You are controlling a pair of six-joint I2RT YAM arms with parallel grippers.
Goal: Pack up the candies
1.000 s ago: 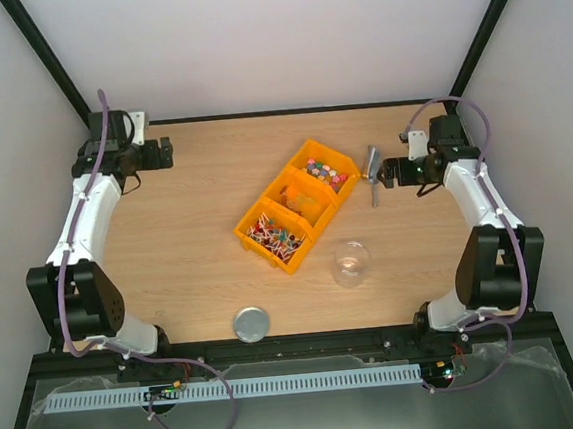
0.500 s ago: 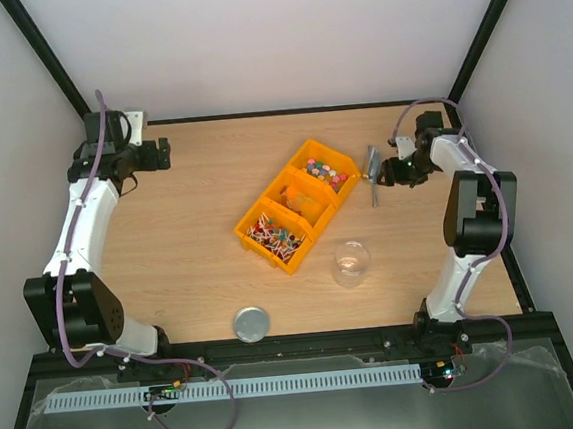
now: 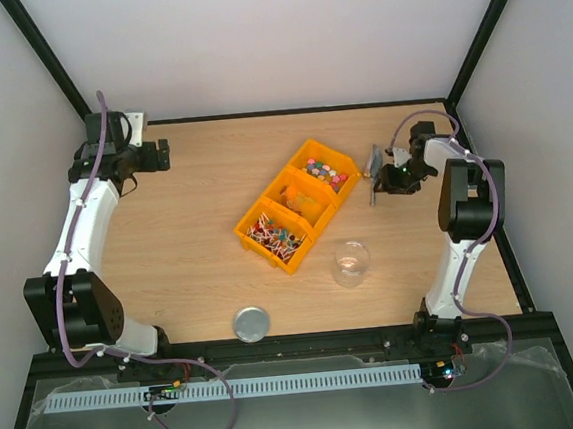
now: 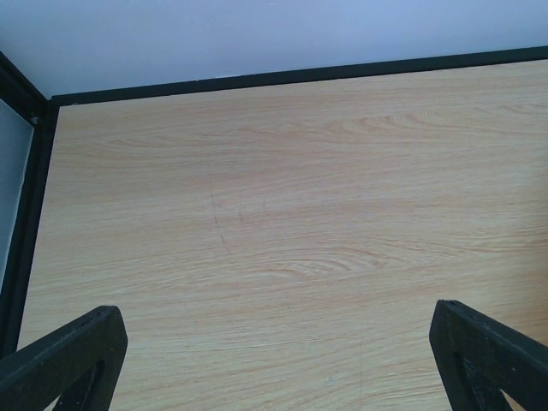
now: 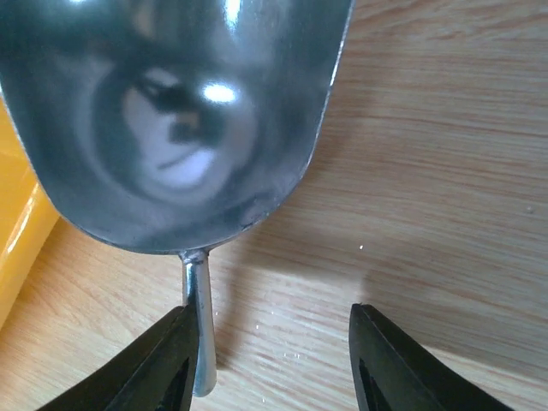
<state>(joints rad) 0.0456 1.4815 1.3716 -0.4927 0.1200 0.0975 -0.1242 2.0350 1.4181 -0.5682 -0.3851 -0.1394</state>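
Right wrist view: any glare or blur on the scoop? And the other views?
Right wrist: the scoop sits very close, soft-focused, with bright glare spots and smeared reflections. Left wrist: even light, table grain sharp. Top external: evenly lit, but the candies are too small to resolve.

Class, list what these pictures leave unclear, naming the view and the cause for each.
candies: top view, too small to tell wrappers apart.
yellow bin, middle compartment: top view, contents an orange blur.
metal scoop: right wrist view, bowl cut off by top edge.
right gripper: same view, contact with the scoop's handle unclear.
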